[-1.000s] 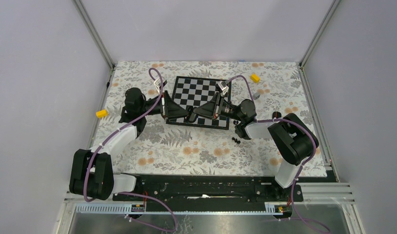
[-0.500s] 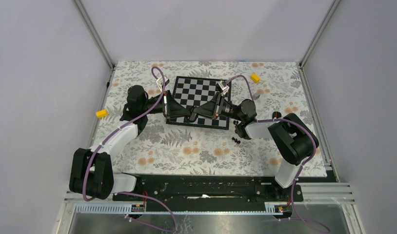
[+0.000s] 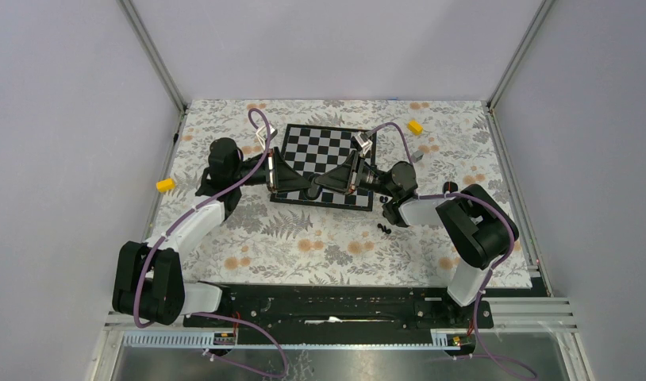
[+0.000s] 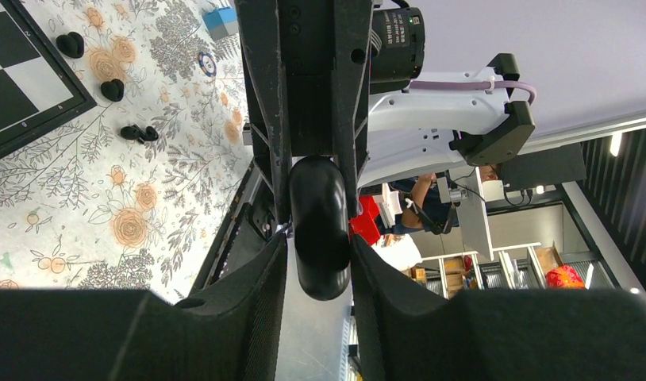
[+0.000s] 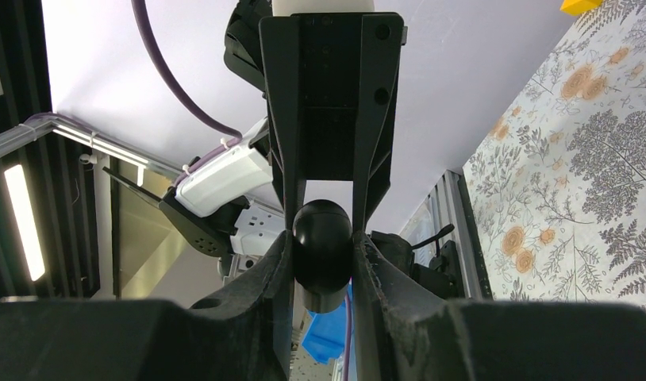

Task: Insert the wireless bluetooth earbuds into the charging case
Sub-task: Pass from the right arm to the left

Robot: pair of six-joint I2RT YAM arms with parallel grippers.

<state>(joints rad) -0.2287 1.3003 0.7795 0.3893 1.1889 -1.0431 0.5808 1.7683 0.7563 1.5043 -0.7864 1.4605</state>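
**Item 1. Charging case** (image 4: 320, 214): small black rounded pebble showing only its glossy outer shell. It sits between the two arms over the near edge of the chessboard (image 3: 324, 149), with both grippers meeting on it tip to tip.

**Item 2. Right gripper** (image 5: 322, 238): reaches in from the right, lying roughly level. Its 2 fingers are clamped on the case, pressing it on both sides.

**Item 3. Left gripper** (image 4: 320, 240): reaches in from the left, also roughly level. Its 2 fingers stand close on either side of the same case. Whether they actually press it cannot be told.

**Item 4. Wireless bluetooth earbuds** (image 4: 112, 90): tiny glossy black buds lying loose on the floral cloth (image 3: 320, 238). They are just off the chessboard's near right corner and well apart from the case. In the left wrist view, 2 lie singly and a further dark pair-shaped piece lies beside them. The top view shows them only as small black specks near the right arm.

**Item 5. Yellow blocks**, 2: 1 at the cloth's left edge (image 3: 166, 185) and 1 near the far right corner (image 3: 415, 127).

**Item 6. Small cube** (image 4: 221, 21): blue and grey faces, on the cloth beyond the earbuds.

**Item 7. Small ring** (image 4: 207, 63): lies on the cloth just beside the cube.
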